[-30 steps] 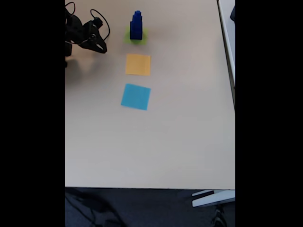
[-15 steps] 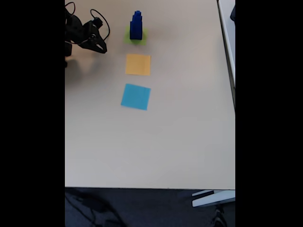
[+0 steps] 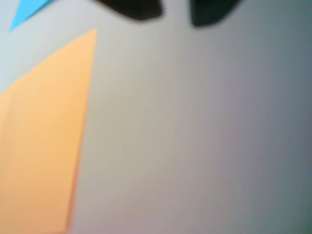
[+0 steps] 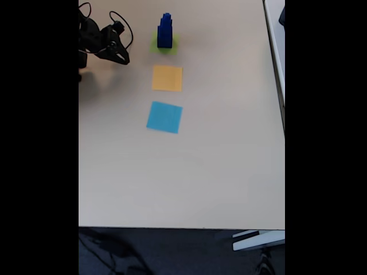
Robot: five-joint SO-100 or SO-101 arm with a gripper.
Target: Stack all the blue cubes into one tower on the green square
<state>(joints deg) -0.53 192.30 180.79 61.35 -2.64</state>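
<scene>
from the fixed view i see the blue square point(image 4: 164, 117) nearest, then the orange square point(image 4: 167, 78), then the tower point(image 4: 165, 31) standing on the green square point(image 4: 165, 44). my gripper point(image 4: 121, 57) hangs left of the tower, well apart, holding nothing; i cannot tell its finger gap.

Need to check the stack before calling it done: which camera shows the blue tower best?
The fixed view: the tower stands whole and upright on the green square. The wrist view is blurred and faces the orange square and bare table instead.
</scene>
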